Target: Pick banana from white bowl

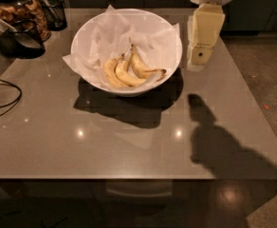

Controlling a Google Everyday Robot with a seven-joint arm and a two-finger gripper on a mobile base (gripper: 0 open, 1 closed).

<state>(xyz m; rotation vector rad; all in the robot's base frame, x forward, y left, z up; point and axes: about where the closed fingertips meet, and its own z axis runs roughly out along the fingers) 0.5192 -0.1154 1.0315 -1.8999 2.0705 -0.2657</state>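
The white bowl (88, 30), lined with crumpled white paper, stands at the back middle of the brown table (129, 141). Three bananas lie in its front part. The banana (144, 71) is the rightmost one, strongly curved, with a long stem pointing up and a dark tip at the right. Two shorter bananas (117, 74) lie left of it. My gripper (198, 61), cream-coloured, hangs just right of the bowl's rim, above the table and apart from the bananas. It holds nothing that shows.
A glass jar (20, 6) with brown contents, a dark cup (20, 38) and a glass (55, 8) stand at the back left. A black cable (3, 96) lies at the left edge. The table's right edge drops to the floor (271, 89).
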